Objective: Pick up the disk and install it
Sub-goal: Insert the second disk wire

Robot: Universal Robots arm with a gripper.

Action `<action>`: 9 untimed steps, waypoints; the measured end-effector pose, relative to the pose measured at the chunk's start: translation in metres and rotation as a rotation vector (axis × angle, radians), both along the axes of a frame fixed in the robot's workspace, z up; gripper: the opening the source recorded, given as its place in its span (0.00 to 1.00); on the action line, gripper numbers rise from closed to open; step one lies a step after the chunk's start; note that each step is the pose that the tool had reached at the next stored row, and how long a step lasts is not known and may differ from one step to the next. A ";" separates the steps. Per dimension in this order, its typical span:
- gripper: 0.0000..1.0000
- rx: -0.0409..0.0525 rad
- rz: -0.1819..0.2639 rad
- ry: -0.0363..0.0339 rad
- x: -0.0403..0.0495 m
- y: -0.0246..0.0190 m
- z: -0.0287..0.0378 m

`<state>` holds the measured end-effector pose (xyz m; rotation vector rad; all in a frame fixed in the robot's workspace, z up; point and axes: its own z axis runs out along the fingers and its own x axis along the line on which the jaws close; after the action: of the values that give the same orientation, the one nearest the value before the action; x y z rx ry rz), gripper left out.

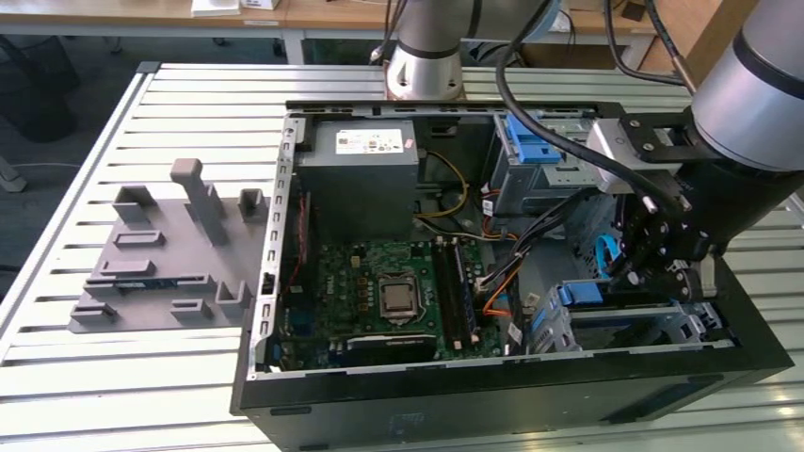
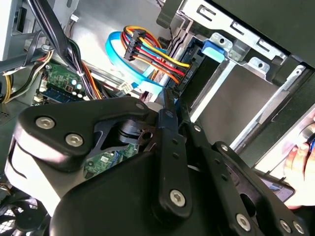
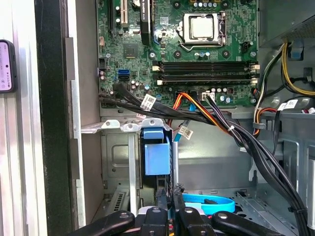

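The disk (image 3: 157, 158) stands on edge in a slot of the metal drive cage (image 3: 118, 147), its blue rail frame facing outward. In the exterior view the disk (image 1: 585, 294) sits in the cage at the computer case's front corner, on the exterior view's right. My gripper (image 3: 170, 210) is right at the disk's outer end, with its two black fingers (image 3: 161, 209) pressed close together and only a sliver between them. The gripper (image 2: 173, 105) points into the same slot in the second wrist view. From outside, the gripper (image 1: 647, 281) hangs inside the case over the cage.
The open case (image 1: 503, 395) lies on a slatted table (image 1: 151, 377), motherboard (image 3: 197, 44) exposed. Black, orange and blue cables (image 3: 231, 130) cross close to the cage. A grey parts fixture (image 1: 164, 254) sits on the exterior view's left. A hand (image 2: 301, 152) is beside the case.
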<state>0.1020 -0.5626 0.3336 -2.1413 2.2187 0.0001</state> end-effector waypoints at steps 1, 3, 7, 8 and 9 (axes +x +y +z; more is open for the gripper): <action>0.16 0.0000 0.000 0.0000 0.0000 -0.0003 0.0000; 0.16 0.0004 0.000 0.0000 0.0000 -0.0009 -0.0001; 0.16 0.0010 0.000 0.0000 0.0000 -0.0017 -0.0010; 0.16 0.0010 0.000 0.0000 0.0001 -0.0018 -0.0012; 0.16 0.0008 0.000 0.0000 0.0000 -0.0019 -0.0013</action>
<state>0.1020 -0.5645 0.3324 -2.1409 2.2183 0.0010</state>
